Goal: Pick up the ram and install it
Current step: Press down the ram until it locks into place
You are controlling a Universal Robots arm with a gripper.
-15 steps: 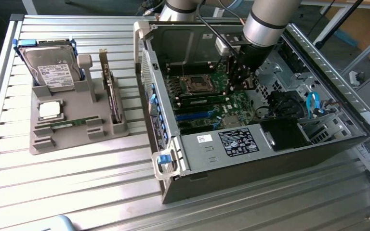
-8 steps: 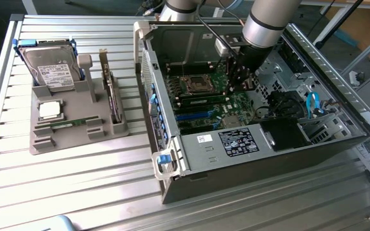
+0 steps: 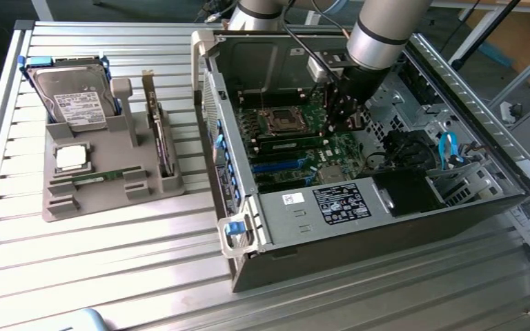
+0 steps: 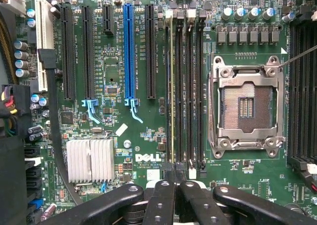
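Observation:
The ram (image 3: 288, 145) is a narrow green stick with dark chips, standing in a memory slot of the motherboard (image 3: 339, 155) inside the open computer case (image 3: 275, 227). The wrist view looks down on it edge-on, so the ram (image 4: 172, 86) is a thin pale line in the slot furthest from the empty processor socket (image 4: 246, 108). My gripper (image 3: 341, 124) reaches down into the case at one end of that stick. The gripper (image 4: 173, 178) is shut, its dark fingers (image 4: 161, 200) pressed together with nothing between them. Whether the tips touch the stick I cannot tell.
On the exterior view's left, a grey holder tray (image 3: 63, 207) carries a hard drive (image 3: 76, 100), an upright expansion card (image 3: 161, 131), a square silver chip (image 3: 72, 157) and a thin green strip (image 3: 94, 177). Case walls, cables (image 3: 447, 148) and a drive cage (image 3: 403, 189) hem in the arm.

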